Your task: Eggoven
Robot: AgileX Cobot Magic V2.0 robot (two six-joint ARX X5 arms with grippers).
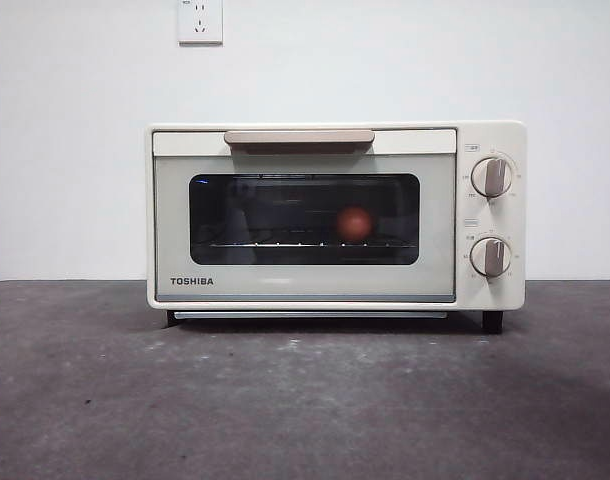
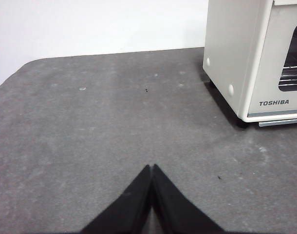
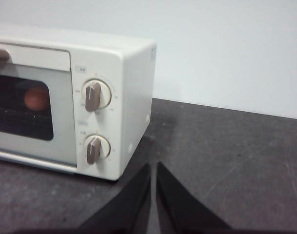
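A cream TOSHIBA toaster oven point(image 1: 335, 215) stands on the dark table with its door closed. Through the dark glass window a reddish-brown egg point(image 1: 354, 223) rests on the wire rack inside; the right wrist view also shows the egg point(image 3: 37, 97) behind the glass. Two knobs point(image 1: 492, 177) sit on the oven's right panel. My left gripper point(image 2: 152, 168) hovers shut over bare table, to the left of the oven point(image 2: 255, 58). My right gripper point(image 3: 153, 166) is shut and empty, in front of the oven's right corner point(image 3: 129, 107). Neither gripper appears in the front view.
A white wall with a power socket point(image 1: 200, 20) rises behind the oven. The grey table point(image 1: 285, 400) stretches in front of the oven, and its left edge point(image 2: 12, 73) curves away in the left wrist view.
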